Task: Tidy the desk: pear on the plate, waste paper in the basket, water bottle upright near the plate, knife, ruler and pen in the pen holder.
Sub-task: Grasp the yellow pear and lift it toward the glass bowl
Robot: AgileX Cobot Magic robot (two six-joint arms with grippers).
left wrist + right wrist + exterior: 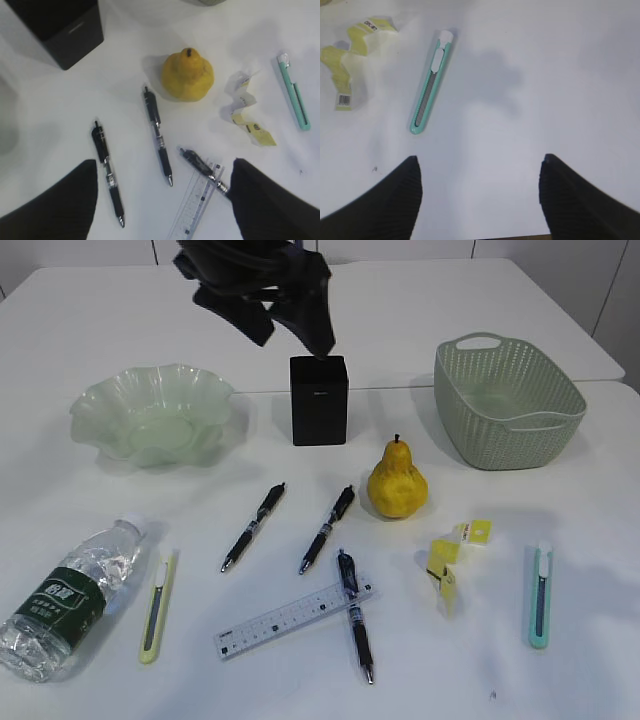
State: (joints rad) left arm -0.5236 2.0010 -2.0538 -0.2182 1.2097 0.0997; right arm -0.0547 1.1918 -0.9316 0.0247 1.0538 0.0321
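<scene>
White desk (420, 320), nothing tidied yet. Left end effector (162, 200) spread wide, empty, hanging above the pens; in the exterior view its arm (265, 285) sits top centre over the pen holder (319, 400). Right end effector (480, 192) also spread wide, empty, over bare desk just right of the teal knife (431, 90).

Plate (152, 415) upper left, empty. Basket (508, 400) upper right, empty. Pear (397, 482) centre, upright on the desk. Waste paper (447, 562) right of centre, below the pear. Water bottle (70, 598) lying on its side, lower left. Yellow-green knife (157, 605) just beside the bottle. Ruler (290, 618) bottom centre, one pen (354, 612) lying across its right end. Two more pens (253, 526) (327, 529) above it, apart.
</scene>
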